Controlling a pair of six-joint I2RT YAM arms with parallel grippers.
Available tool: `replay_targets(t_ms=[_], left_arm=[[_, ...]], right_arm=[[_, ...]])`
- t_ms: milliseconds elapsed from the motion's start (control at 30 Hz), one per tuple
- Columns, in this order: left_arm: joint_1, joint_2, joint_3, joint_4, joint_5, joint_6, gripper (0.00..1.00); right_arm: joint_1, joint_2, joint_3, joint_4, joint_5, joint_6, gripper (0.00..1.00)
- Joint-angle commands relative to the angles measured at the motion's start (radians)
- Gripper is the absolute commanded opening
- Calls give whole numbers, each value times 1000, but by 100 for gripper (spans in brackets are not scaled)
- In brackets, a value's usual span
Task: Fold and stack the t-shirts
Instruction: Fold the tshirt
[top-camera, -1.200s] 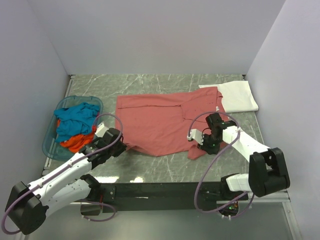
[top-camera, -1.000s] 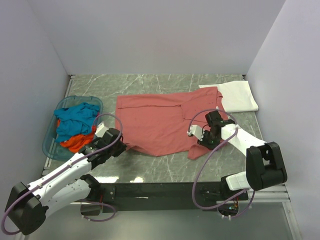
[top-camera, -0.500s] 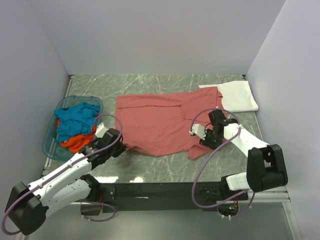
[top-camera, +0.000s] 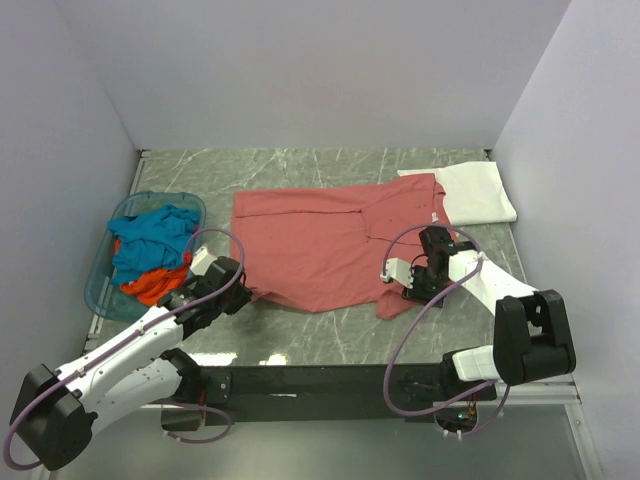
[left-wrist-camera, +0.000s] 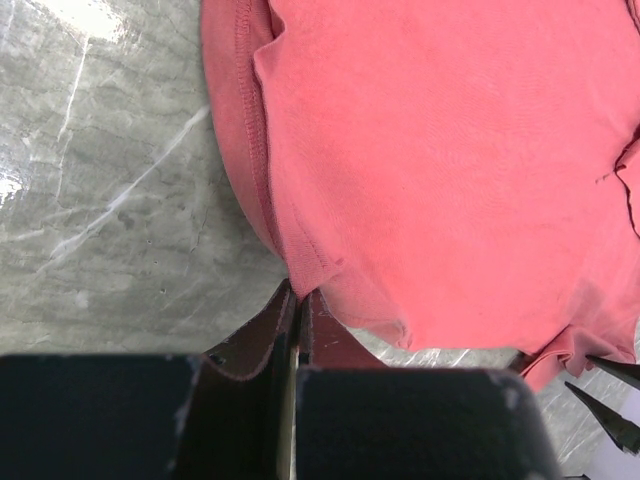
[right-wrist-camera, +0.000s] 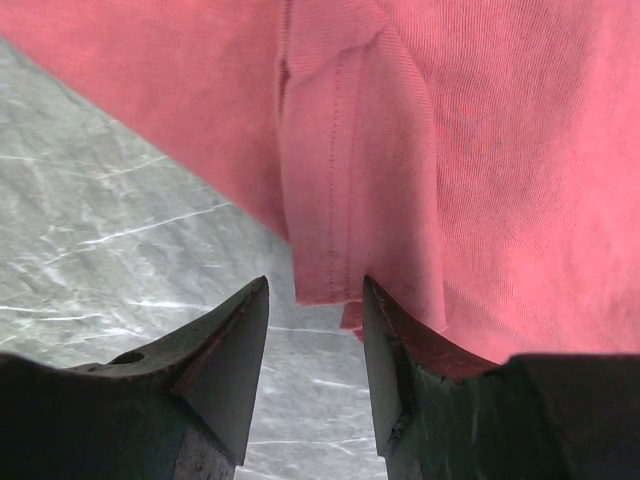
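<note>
The dusty-red t-shirt (top-camera: 320, 240) lies spread flat across the middle of the counter (top-camera: 300, 340). At its near-left corner, the left gripper (left-wrist-camera: 298, 295) has its fingers pressed together, pinching the hem. Over at the near-right corner, the right gripper (right-wrist-camera: 315, 290) hangs with its fingers apart, a stitched fold of red cloth just ahead of the gap, nothing gripped. The white t-shirt (top-camera: 480, 195) sits folded far right. Teal-blue (top-camera: 150, 235) and orange (top-camera: 150, 285) t-shirts fill the blue basket (top-camera: 100, 290).

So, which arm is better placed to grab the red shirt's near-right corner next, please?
Right: the right gripper hangs open over that corner of the shirt; the left gripper is shut on its near-left hem.
</note>
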Motion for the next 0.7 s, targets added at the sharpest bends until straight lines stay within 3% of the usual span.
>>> replay_targets(t_ms=[0, 300, 667], left_arm=[[4, -12, 1, 27, 6, 20, 0], [6, -14, -7, 30, 9, 18, 0], [8, -17, -7, 30, 12, 18, 0]], right_arm=[[-11, 28, 8, 37, 24, -11, 50], [-14, 38, -11, 54, 21, -9, 47], [-49, -14, 40, -3, -21, -37, 32]])
